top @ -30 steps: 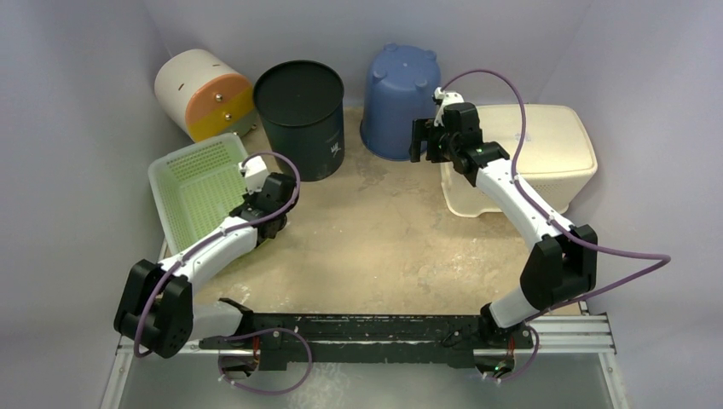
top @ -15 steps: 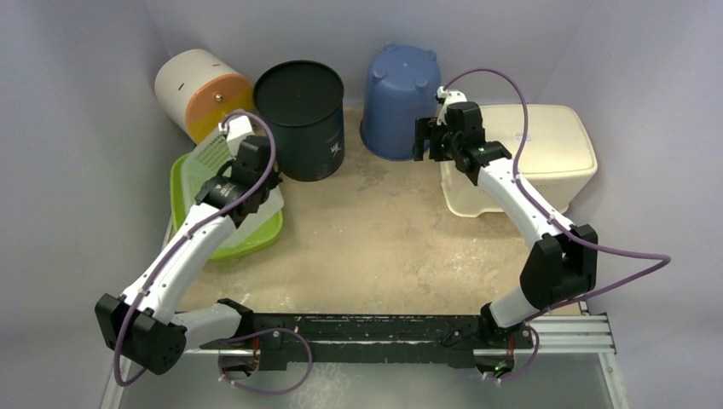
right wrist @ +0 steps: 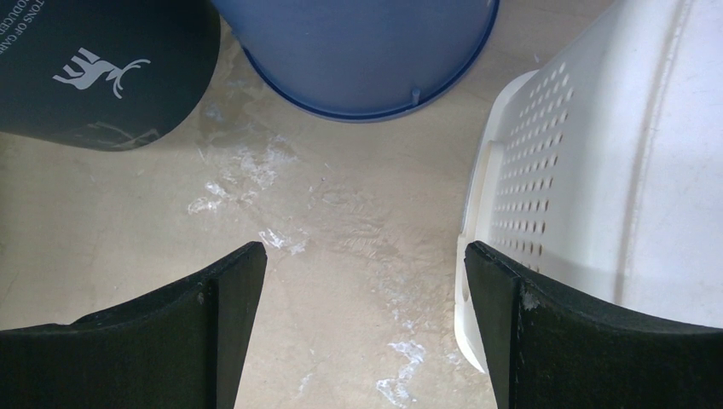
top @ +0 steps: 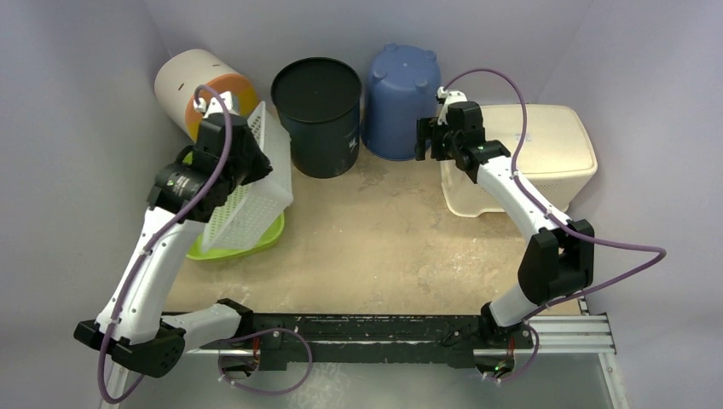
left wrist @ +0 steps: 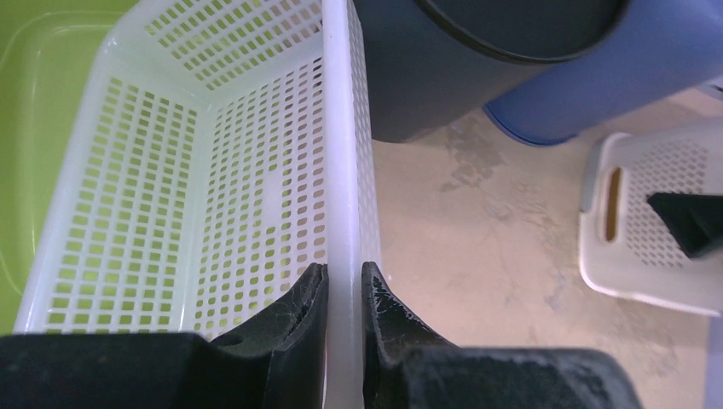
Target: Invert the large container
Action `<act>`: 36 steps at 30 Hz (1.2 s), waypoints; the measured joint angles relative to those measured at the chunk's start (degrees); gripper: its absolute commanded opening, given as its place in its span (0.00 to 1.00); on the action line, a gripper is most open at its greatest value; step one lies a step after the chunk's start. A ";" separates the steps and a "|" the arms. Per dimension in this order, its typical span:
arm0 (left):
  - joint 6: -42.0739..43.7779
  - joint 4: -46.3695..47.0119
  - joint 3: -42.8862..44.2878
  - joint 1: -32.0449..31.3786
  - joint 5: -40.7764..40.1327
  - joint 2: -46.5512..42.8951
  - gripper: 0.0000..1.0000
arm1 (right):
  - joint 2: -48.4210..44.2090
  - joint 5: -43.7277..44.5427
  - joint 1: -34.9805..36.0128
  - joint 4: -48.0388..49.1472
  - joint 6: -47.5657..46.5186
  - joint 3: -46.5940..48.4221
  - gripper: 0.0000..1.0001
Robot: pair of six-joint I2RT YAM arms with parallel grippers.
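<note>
Clamping one wall of the white basket, the left gripper has its fingers nearly together on the rim. The basket stands tipped on edge at the table's left edge, low end over the green tray. That rim grip looks suited to rolling it over. The right gripper hangs wide open and empty beside the blue bucket.

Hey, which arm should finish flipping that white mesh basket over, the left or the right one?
Left. The left tool is shut on the rim of the white basket, which is tipped up on edge over the green tray. The right tool hangs open across the table, holding nothing.
</note>
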 measured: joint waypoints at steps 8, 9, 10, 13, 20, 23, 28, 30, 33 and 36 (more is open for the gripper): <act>-0.09 -7.50 16.70 -0.11 1.46 1.36 0.00 | 0.00 0.15 -0.66 0.66 -0.74 0.00 0.89; -0.24 -7.37 17.38 -0.13 1.14 1.16 0.00 | 0.00 0.17 -0.66 0.76 -0.74 0.00 0.89; -0.46 -6.62 17.88 -0.15 0.31 0.63 0.00 | 0.00 0.17 -0.70 0.83 -0.74 0.00 0.89; -0.52 -5.75 18.03 -0.35 -2.32 -1.09 0.00 | 0.00 0.15 -0.70 0.96 -0.76 0.00 0.89; -0.96 -0.31 16.55 -0.39 -5.79 -6.73 0.00 | -0.44 1.81 -1.27 1.07 -1.53 0.02 0.90; -2.40 5.29 14.95 -0.37 -3.26 -8.22 0.00 | -0.55 2.12 -2.43 1.11 -1.62 0.66 0.90; -6.08 15.13 12.50 -0.35 3.58 -7.54 0.00 | -0.66 2.93 -3.78 1.55 -1.60 1.86 0.91; -6.51 17.00 12.02 -0.35 6.36 -7.02 0.00 | -0.96 3.15 -4.31 1.55 -1.60 2.03 0.91; -7.23 20.74 10.12 -0.33 10.01 -6.38 0.00 | -1.53 3.43 -5.55 1.57 -1.55 2.45 0.91; -9.33 27.82 3.61 -0.26 13.77 -7.80 0.00 | -1.86 3.50 -7.67 1.55 -1.14 3.69 0.91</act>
